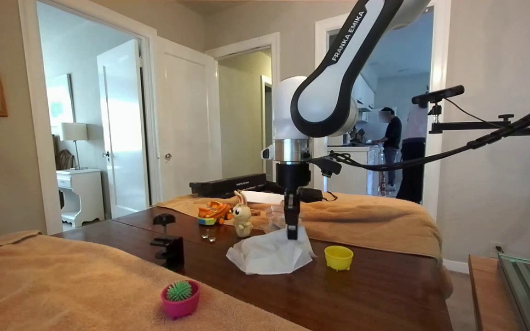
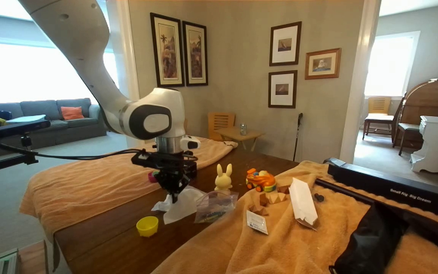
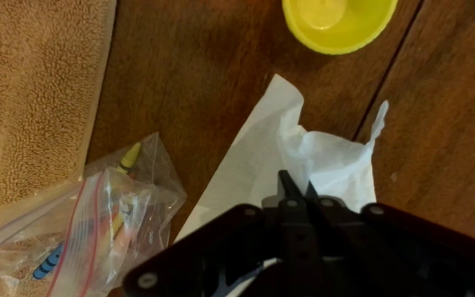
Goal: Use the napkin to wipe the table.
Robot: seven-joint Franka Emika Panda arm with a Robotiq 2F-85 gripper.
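Observation:
The napkin [image 1: 265, 255] is a white crumpled sheet lying on the dark brown glossy table [image 1: 361, 299]. It also shows in an exterior view [image 2: 184, 207] beside the yellow bowl, and in the wrist view [image 3: 250, 169]. My gripper [image 1: 292, 235] points straight down at the napkin's edge, with its tips low, near the table top. In the wrist view the fingertips [image 3: 297, 183] are close together with a raised fold of napkin pinched between them. Part of the napkin is hidden under the gripper in the wrist view.
A yellow bowl [image 1: 338, 258] stands close to the napkin. A clear plastic bag with crayons [image 3: 109, 222] lies at its other side. A rabbit figure [image 1: 242, 220], an orange toy car [image 1: 214, 212] and a black clamp [image 1: 170, 248] stand on the table. A pink bowl [image 1: 181, 303] sits on the tan towel.

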